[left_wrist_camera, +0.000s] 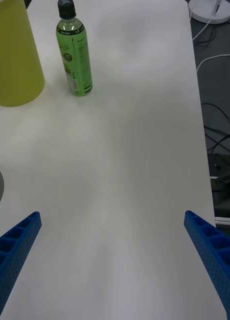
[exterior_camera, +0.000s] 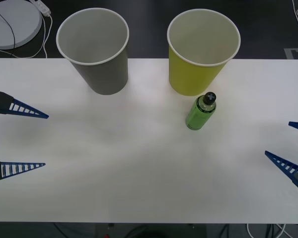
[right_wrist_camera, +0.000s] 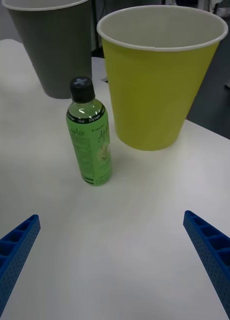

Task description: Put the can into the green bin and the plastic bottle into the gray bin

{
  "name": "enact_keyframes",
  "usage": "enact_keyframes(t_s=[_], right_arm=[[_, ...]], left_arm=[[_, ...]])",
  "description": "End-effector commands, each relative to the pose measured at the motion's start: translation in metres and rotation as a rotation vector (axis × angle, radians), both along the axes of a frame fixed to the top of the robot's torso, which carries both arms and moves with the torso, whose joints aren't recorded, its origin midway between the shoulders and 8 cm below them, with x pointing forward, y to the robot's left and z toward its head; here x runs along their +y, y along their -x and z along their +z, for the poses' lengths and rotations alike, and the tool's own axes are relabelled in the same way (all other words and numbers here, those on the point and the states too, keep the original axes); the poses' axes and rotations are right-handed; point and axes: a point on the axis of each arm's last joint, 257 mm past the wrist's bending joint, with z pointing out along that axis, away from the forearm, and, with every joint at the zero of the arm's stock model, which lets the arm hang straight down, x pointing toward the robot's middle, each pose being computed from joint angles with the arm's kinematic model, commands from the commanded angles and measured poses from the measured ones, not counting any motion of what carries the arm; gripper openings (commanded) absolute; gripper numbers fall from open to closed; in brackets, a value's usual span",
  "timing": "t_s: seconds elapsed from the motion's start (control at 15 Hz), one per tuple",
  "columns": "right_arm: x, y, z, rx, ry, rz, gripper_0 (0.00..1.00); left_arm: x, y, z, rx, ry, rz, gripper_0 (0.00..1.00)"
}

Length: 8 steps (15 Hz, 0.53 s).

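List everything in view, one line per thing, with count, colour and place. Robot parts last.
gray bin: 1, gray with white inside, upright at the table's far edge, left of the green bin.
green bin: 1, yellow-green with white inside, upright at the far edge.
plastic bottle: 1, clear with green liquid and black cap, standing just in front of the green bin.
table: 1, white.
round base: 1, white with a cable, on the floor beyond the far left corner.
left gripper: 1, blue fingers, open, at the left edge.
right gripper: 1, blue fingers, open, at the right edge.
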Motion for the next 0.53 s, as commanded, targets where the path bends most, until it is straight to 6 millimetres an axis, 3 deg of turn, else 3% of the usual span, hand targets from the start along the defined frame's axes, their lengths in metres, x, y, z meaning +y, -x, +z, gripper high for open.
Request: enact_keyframes(t_s=[0.07,0.53], right_arm=[[0.009,-0.005,-0.010,0.003,-0.030,0.005,1.00],[0.040,-0.026,-0.027,-0.032,-0.109,0.014,1.00]], left_arm=[[0.000,0.000,0.000,0.000,0.000,0.000,1.00],[0.000,0.000,0.000,0.000,0.000,0.000,1.00]])
